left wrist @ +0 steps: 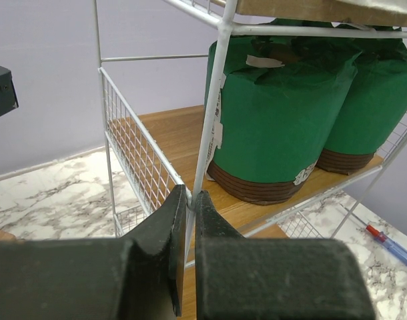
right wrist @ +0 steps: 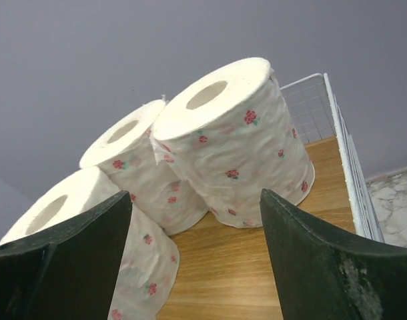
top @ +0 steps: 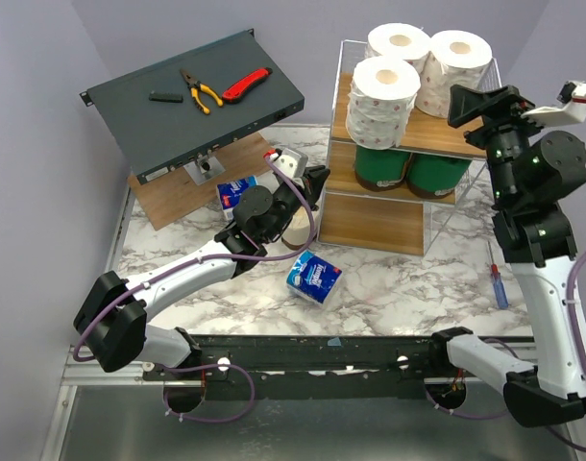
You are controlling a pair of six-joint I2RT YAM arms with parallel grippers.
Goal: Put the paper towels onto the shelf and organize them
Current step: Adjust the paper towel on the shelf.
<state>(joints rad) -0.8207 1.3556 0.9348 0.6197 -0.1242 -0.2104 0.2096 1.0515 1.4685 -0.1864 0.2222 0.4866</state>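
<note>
**Left pincer hard against the rack post, loose paper left on the table**

We find the left pincer [left wrist: 192, 200] closed to a thin slit with no paper in it. The corner post of the wire shelf [left wrist: 213, 100] stands right at its tips, and we cannot tell whether the post is pinched or only touched. Just beyond the tips, on the middle tier, stand the two green-wrapped rolls [left wrist: 277, 127]. Directly beneath this pincer, on the marble table [top: 399, 288], lies the plain cream roll [top: 298, 233]. One blue-and-white pack [top: 314, 277] lies in front of it towards the arm bases, and a second pack [top: 237, 191] lies off to its left.

The right pincer [right wrist: 195, 195] gapes wide and empty at the height of the top tier. The three rose-printed rolls [right wrist: 223, 153] stand straight ahead of it, the nearest close in front of its fingers.

We judge the main risk to be at the post. A push or pull there could slide or rock the light rack, and the printed roll at the tier's front corner could tumble off. If the right pincer advances, it could shove the rolls along the board. Lowering the left pincer blindly could squash the soft cream roll, which is half hidden under the wrist.
</note>
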